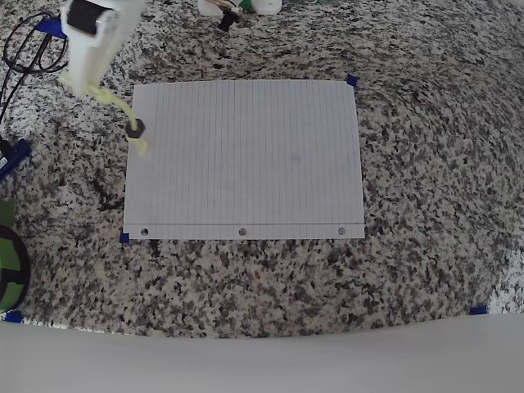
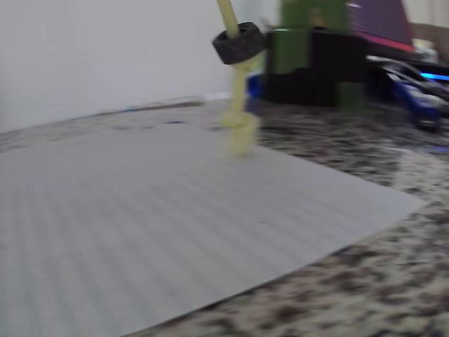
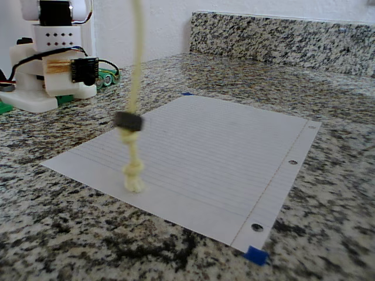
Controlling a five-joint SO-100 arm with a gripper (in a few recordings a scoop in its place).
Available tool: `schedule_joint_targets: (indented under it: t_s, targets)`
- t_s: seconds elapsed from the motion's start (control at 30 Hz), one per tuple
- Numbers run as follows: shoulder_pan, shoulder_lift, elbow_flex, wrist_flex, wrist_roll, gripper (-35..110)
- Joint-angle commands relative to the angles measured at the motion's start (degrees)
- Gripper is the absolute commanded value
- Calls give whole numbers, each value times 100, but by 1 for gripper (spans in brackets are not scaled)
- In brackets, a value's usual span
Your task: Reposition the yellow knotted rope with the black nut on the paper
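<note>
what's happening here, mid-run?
The arm has the yellow knotted rope hanging vertically, with the black nut threaded on it above the lower knots. The rope's bottom end sits at or just above the paper, near its left edge in the overhead view. Whether it touches is unclear. The paper lies flat on the granite counter, corners marked with blue tape.

My arm reaches in at the upper left of the overhead view, white and angled down toward the lower left. My tool sits at its lower end, raised above the table, its fingers pinched on the yellow knotted rope, which hangs below.
</note>
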Motion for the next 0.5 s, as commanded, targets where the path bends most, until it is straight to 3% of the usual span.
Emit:
schedule_joint_targets:
  t_s: [0.0, 0.47]
  targets:
    - [-765, 167, 141, -9, 167, 0]
    - [-2628, 352, 2118, -1160, 721, 0]
